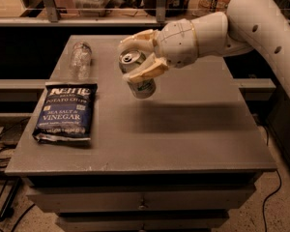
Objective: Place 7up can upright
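Observation:
The 7up can [138, 77] is a small silver can with a green-and-white label and a shiny top. It hangs in the air above the middle of the grey table [193, 129], tilted with its top toward the upper left. My gripper [137, 64] reaches in from the right and is shut on the can, one beige finger above it and one across its side. The can does not touch the table.
A clear crinkled plastic bottle [80, 59] lies at the table's back left. A dark blue bag of sea salt and vinegar chips [65, 112] lies flat at the left front. A shelf with clutter runs behind the table. Drawers sit under the tabletop.

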`<state>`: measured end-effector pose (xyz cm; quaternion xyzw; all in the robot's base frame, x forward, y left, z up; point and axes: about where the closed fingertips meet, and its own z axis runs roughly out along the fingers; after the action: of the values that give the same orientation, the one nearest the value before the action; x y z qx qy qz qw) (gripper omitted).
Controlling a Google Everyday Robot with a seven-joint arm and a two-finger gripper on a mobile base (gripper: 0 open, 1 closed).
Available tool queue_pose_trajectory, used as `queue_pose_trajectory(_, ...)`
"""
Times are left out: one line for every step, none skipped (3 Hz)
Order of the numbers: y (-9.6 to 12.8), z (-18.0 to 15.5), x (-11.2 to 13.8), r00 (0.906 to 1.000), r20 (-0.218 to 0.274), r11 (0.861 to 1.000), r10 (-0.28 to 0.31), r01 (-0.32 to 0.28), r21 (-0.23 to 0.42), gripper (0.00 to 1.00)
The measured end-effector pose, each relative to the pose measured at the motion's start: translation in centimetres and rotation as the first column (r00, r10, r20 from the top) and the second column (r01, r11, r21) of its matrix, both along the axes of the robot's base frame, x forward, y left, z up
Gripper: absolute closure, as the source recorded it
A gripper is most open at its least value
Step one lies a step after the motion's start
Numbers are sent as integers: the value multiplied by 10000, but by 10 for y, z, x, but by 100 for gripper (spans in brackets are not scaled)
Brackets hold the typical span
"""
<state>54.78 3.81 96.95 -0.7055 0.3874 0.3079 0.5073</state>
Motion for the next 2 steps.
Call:
queue_pose_trajectory(-4, -4, 3, 9999, -114, 9985, 79, -73, 540, 100)
queue_pose_trajectory(-10, -11, 8, 9994, -333, 9949, 12, 21, 1007, 82)
